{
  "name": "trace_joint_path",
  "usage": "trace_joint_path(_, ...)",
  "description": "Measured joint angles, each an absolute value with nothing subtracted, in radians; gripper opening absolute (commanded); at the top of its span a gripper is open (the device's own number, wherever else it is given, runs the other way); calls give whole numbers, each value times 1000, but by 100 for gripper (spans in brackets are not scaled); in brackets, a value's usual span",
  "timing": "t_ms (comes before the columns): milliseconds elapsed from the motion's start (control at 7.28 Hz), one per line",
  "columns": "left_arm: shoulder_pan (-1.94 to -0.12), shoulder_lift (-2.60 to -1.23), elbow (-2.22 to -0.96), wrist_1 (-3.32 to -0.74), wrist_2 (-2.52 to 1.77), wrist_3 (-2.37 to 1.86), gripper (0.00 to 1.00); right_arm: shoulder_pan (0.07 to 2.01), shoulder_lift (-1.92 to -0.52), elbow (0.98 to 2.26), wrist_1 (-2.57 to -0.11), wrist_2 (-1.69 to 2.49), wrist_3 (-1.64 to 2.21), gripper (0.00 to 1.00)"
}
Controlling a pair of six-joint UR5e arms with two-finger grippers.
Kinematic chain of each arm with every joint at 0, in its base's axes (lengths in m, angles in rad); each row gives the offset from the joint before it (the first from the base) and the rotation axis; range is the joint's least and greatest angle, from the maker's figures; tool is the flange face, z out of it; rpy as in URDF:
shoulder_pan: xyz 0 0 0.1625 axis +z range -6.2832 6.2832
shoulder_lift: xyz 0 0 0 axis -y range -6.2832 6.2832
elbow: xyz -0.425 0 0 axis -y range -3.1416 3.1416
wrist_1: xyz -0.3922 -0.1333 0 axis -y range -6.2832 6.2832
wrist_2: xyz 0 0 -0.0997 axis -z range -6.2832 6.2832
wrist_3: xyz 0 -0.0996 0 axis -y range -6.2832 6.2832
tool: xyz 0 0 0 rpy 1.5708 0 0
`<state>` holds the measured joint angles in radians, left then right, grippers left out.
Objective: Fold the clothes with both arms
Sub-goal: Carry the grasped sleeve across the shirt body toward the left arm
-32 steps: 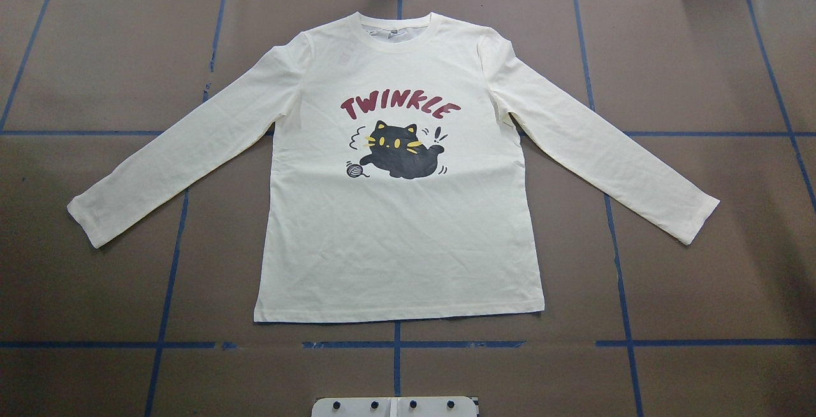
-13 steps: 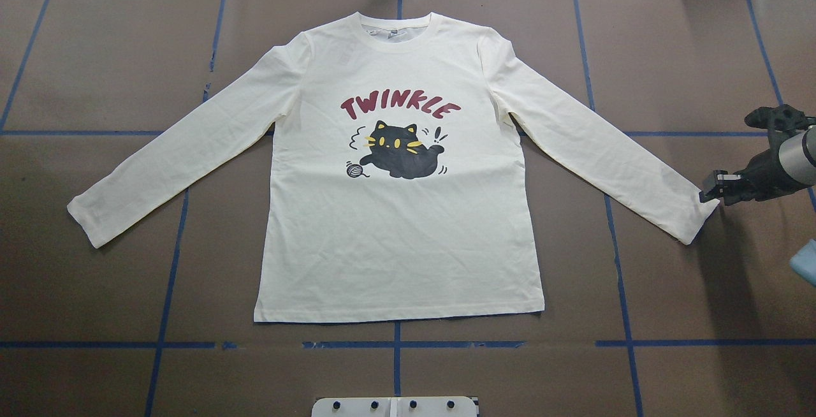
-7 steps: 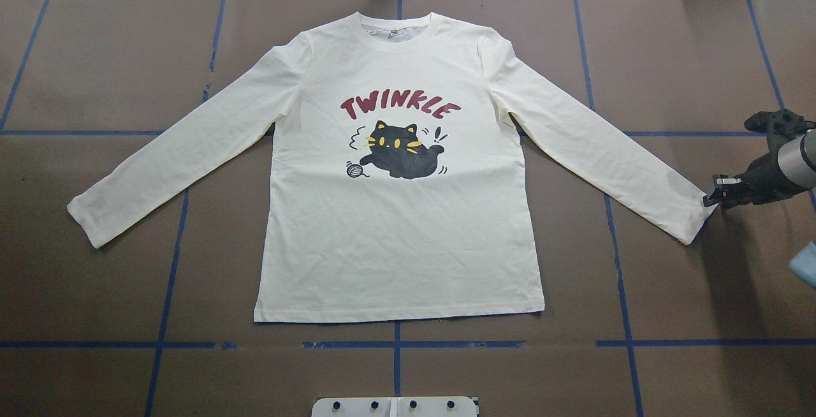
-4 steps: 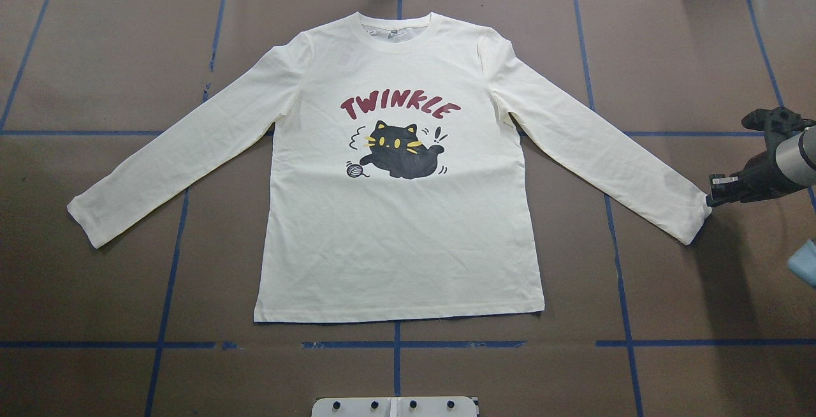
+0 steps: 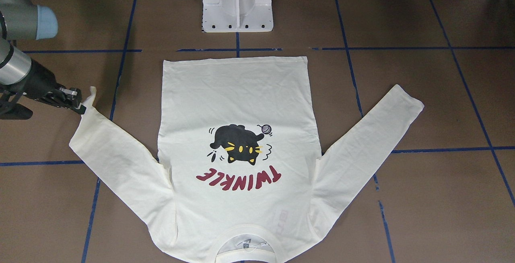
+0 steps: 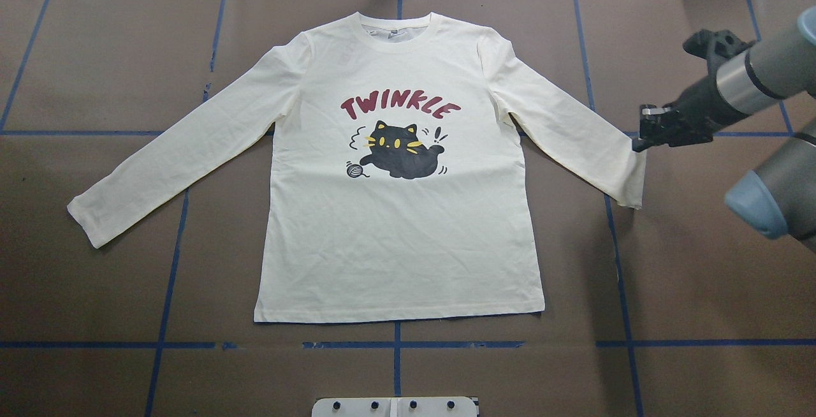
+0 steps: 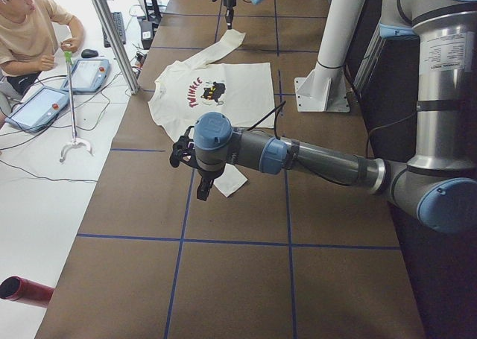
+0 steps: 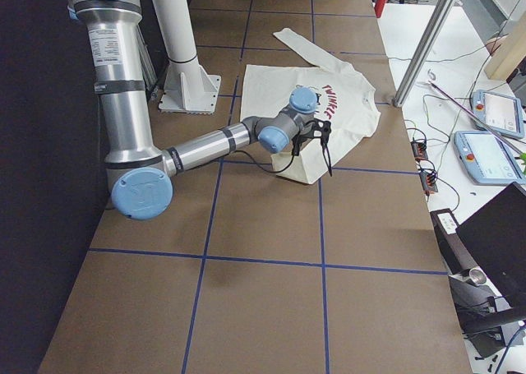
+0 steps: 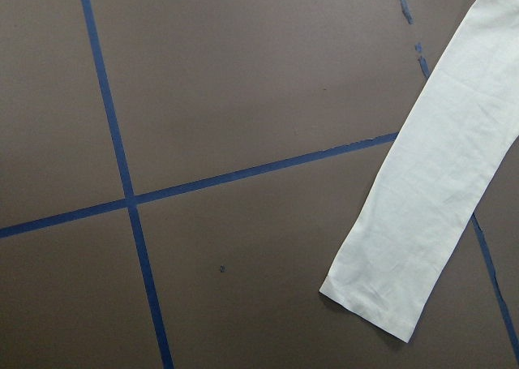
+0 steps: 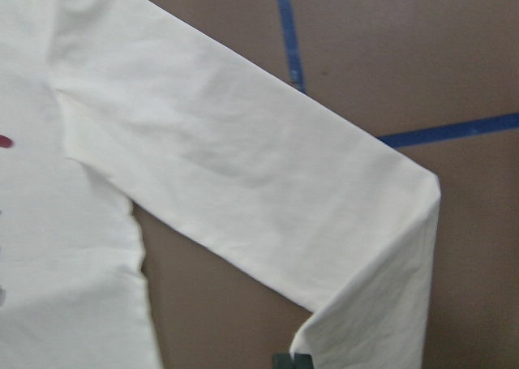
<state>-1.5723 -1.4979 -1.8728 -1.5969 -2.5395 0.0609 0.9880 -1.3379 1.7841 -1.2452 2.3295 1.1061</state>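
Note:
The clothes, a cream long-sleeved shirt [image 6: 395, 232] with a black cat print and red "TWINKLE" lettering, lie print-up and flat on the brown table. My right gripper [image 6: 638, 145] is shut on the cuff of the sleeve on my right and holds it above the table, so the sleeve end [image 10: 381, 304] doubles back under it. The front-facing view shows the same gripper [image 5: 82, 108] beside the raised cuff [image 5: 92, 93]. The other sleeve [image 6: 172, 162] lies stretched out, its cuff [image 9: 381, 300] below the left wrist camera. My left gripper [image 7: 200, 184] hangs high beside that cuff; I cannot tell whether it is open or shut.
Blue tape lines [image 6: 395, 344] cross the brown table cover. The white pedestal base [image 5: 237, 5] stands at the robot's edge. A person [image 7: 30, 33] sits off the table by teach pendants [image 7: 41, 104]. A red cylinder [image 7: 26, 290] lies on the floor.
My right arm came in from the right, shut on the cuff on that side, then lifted it and carried it inward and away from the robot. The sleeve end now folds over.

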Motion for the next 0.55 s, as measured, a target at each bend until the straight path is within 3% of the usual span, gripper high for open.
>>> trace_joint_path(275, -1572, -1505, -1874, -1598, -2543, 62, 100, 914, -1044, 1730, -1364, 2250, 1327, 0)
trace_joint_path(550, -1572, -1515, -1871, -1617, -2543, 60, 100, 798, -820, 1613, -1324, 2112, 1485, 0)
